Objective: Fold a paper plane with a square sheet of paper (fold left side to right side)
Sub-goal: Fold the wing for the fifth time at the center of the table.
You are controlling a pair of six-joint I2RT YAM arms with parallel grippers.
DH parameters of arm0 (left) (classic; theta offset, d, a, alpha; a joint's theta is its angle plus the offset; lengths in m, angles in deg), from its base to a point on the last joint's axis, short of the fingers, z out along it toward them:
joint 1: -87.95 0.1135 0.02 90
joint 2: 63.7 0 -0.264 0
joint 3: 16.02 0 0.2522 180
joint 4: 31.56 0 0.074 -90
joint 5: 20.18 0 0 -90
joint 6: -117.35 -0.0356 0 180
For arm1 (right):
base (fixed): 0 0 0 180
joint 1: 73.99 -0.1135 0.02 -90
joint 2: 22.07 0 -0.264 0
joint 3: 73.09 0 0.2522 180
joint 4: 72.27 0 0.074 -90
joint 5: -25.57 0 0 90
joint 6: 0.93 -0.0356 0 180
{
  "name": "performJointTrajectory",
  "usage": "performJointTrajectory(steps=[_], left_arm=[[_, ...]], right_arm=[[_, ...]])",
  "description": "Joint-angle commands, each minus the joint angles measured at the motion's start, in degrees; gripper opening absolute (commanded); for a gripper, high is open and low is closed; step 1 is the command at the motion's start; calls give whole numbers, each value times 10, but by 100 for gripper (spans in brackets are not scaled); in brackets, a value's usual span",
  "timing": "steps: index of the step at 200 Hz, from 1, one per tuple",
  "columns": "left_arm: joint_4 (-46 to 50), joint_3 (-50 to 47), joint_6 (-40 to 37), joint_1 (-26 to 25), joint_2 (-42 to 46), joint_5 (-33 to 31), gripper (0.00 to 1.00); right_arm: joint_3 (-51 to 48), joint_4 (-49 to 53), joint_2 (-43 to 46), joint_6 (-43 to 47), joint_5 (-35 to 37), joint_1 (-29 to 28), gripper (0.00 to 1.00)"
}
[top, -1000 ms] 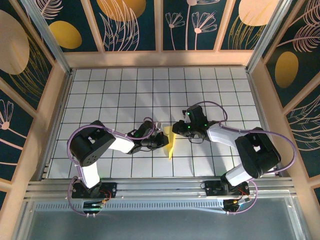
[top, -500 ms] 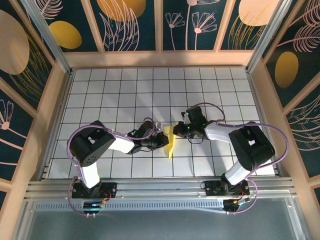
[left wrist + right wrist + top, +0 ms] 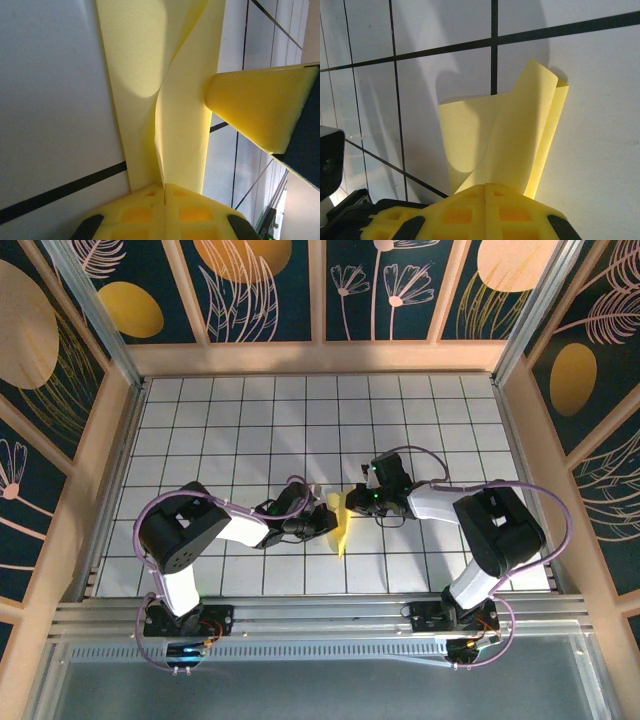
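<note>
White gridded worktop (image 3: 200, 420), walled by dark floral panels. We find the square sheet of paper (image 3: 340, 532) midway between the side edges, nearer the near edge, partly folded and lifted off the tiles. The left gripper (image 3: 327, 524) and right gripper (image 3: 352, 502) meet at it, each with jaws closed on the paper. We judge they are pinching the layers together to bring the left side across.

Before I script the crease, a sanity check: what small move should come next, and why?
The left gripper and right gripper are each shut on the square sheet of paper, which is doubled over but loose: its fold is rounded, not creased, and the layers bow apart. So probably ease both down to lay it flat.
</note>
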Motion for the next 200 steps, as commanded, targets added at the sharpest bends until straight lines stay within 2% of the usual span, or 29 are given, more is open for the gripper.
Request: performJointTrajectory(steps=[1,136,166,200], left_arm=[[75,-10,5,-2,-30,-55,0],[66,-15,8,-2,-25,-52,0],[47,-18,8,-2,-5,-49,4],[62,-3,3,-1,29,-46,15]], right_arm=[[1,-13,-12,6,2,2,5],[-27,13,-29,11,13,2,0],[-47,6,-32,7,15,2,0],[-64,-5,-38,2,14,2,0]])
